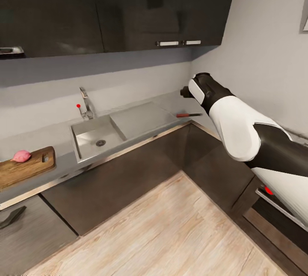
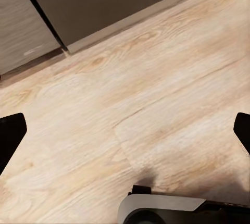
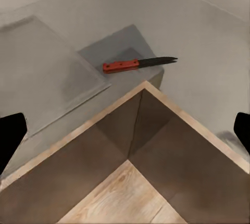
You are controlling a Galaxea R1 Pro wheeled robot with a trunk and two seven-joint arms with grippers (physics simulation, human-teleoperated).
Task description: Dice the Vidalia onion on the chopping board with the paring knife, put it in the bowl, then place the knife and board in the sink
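Observation:
The pink onion (image 1: 21, 155) rests on the brown chopping board (image 1: 30, 167) at the far left of the countertop (image 1: 60, 152). The steel sink (image 1: 92, 139) with its tap (image 1: 85, 104) is to the right of the board. The paring knife (image 1: 188, 115), red-handled with a dark blade, lies flat on the counter in the corner, past the drainboard (image 1: 139, 118). My right arm (image 1: 231, 118) reaches toward that corner. My right gripper (image 3: 125, 135) hovers open above the knife (image 3: 136, 64), apart from it. My left gripper (image 2: 125, 130) is open over the wood floor. The bowl is out of view.
Dark upper cabinets (image 1: 128, 7) hang above the counter, and dark lower fronts (image 1: 141, 169) meet in an inside corner under the knife. The pale wall (image 1: 265, 54) closes the right side. Light wood floor (image 1: 171, 233) spreads in front.

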